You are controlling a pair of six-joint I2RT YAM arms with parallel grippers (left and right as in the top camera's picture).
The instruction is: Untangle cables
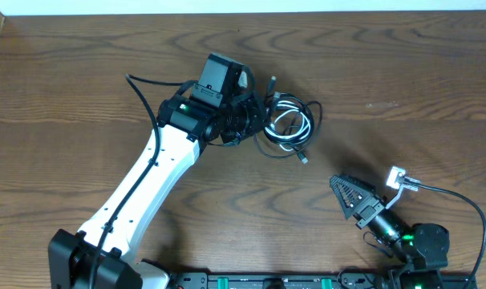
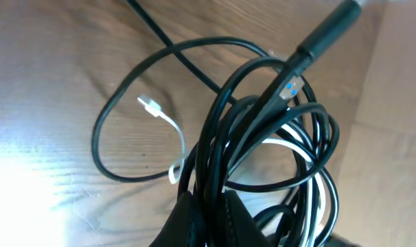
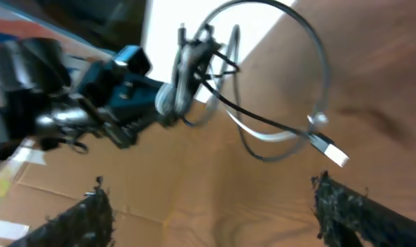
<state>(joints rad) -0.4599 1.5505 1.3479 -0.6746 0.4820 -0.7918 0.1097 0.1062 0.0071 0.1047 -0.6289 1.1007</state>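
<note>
Wood-grain worktop [image 1: 403, 80], with the cables [image 1: 289, 124] bundled beyond its middle, toward the far edge. There the left gripper [image 2: 208, 206] is clamped on them, while the right gripper [image 1: 345, 197] gapes near the near-right corner. A one-sided pull could cinch the tangle tighter.

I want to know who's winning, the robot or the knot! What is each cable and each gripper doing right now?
cables: tangled in one looped bundle held up above the table.
white cable: wound into the bundle, with its plug end hanging loose.
left gripper: shut on the cables.
right gripper: open, empty, apart from the bundle.
</note>
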